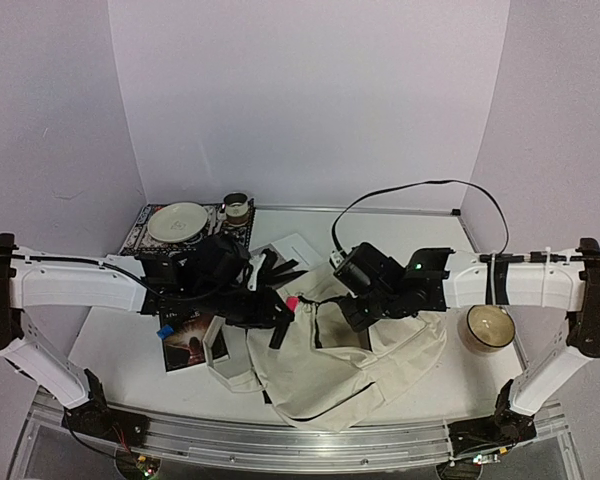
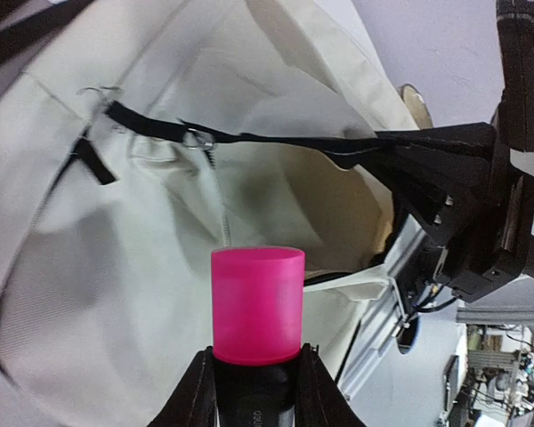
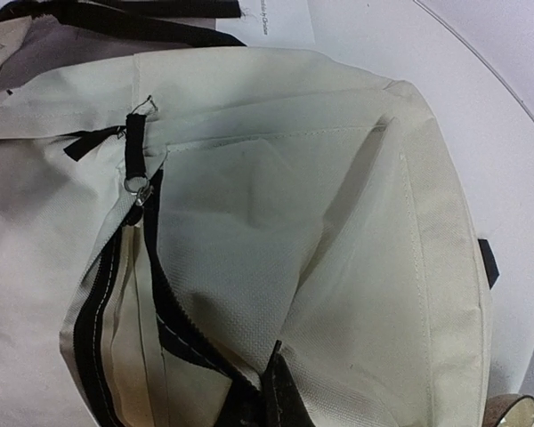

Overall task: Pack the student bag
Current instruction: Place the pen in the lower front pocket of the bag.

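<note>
A cream student bag [image 1: 325, 375] lies slumped at the near middle of a white desk [image 1: 110, 345], its black zipper [image 3: 80, 338] undone. The right gripper [image 3: 265, 396] is pinched tight on the fabric edge beside the zipper and lifts it, apparently to hold the bag's mouth agape. On the left, the left gripper [image 2: 254, 369] is clamped on the dark body of a pink-capped stick [image 2: 257, 302], perhaps a marker. Its cap points toward that opening, likely so it can go straight in.

Just left of the bag lies a dark-covered book [image 1: 190, 342]. At the far left are a pale plate [image 1: 177, 221] and a small round container [image 1: 236, 209]. To the right sits a round tan bowl [image 1: 487, 328]. Plain lilac walls [image 1: 310, 90] enclose the desk on three sides.
</note>
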Robot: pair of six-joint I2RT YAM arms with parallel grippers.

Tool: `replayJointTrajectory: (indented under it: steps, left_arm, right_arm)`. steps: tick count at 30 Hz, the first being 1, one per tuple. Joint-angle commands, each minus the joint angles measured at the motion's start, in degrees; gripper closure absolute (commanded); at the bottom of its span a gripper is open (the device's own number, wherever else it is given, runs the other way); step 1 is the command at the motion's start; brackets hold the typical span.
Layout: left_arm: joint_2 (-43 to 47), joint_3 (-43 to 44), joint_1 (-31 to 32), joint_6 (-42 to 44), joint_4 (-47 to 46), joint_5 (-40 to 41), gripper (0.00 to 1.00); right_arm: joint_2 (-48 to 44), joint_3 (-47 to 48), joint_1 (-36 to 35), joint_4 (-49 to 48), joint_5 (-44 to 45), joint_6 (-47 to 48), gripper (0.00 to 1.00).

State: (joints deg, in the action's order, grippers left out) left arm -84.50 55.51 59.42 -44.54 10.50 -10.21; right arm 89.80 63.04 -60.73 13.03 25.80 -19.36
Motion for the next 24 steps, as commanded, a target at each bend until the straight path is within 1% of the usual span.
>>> replayJointTrajectory:
  steps: [1,7,11,17,24]
  left_arm:
    - [-5.63,1.64,0.96,-4.16,-13.05,-8.28,0.88]
    - [-13.03,6.04,1.33,-5.38,-15.72,-12.42,0.86]
    - [-16.32,8.77,1.31,-6.05,-15.87,-13.12,0.86]
    - [-19.46,11.33,0.88,-9.01,-16.74,-7.72,0.86]
    - [-23.78,14.44,0.19,-16.29,-18.12,-4.18,0.84]
  right_arm:
    - [-3.90,-0.52,-0.19,-5.29,-1.41,-2.93,1.00]
    - [-4.17,-1.07,-0.31,-6.84,-2.98,-3.38,1.00]
    - [-4.86,-2.40,-0.36,-9.31,-4.52,-3.47,1.00]
    - [-5.61,-3.12,-0.60,-10.07,-6.25,-3.96,1.00]
    - [-7.23,-4.71,-0.89,-12.15,-7.86,-4.99,1.00]
